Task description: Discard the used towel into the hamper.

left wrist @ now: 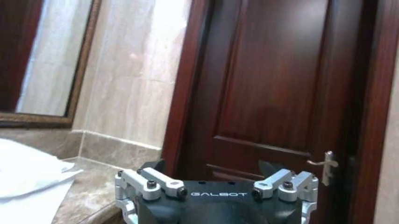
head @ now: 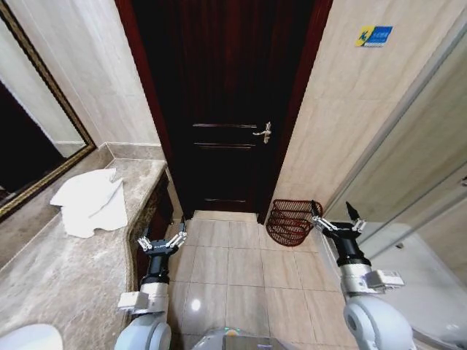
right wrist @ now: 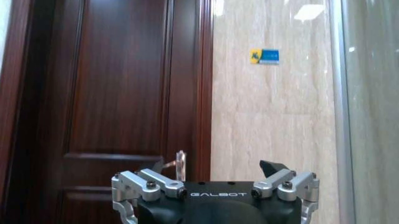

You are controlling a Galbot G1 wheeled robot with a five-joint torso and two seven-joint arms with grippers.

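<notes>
The left gripper (head: 162,243) hangs at 7 o'clock, fingers spread wide and empty, just beside the marble counter (head: 58,277). The right gripper (head: 337,222) at 4 o'clock is equally open, holding nothing. The white towel (head: 91,202) lies crumpled on the counter at 9 o'clock. The wicker hamper (head: 292,222) sits by the dark door (head: 222,109) at 4 o'clock. A shallow pinch could let the towel trail and miss the hamper.

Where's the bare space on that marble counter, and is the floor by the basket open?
The counter is bare from the towel toward the robot, and between the towel and the back wall. The tiled floor is open between the left claw and the hamper. It is tighter near the hamper, where the right claw hovers.
</notes>
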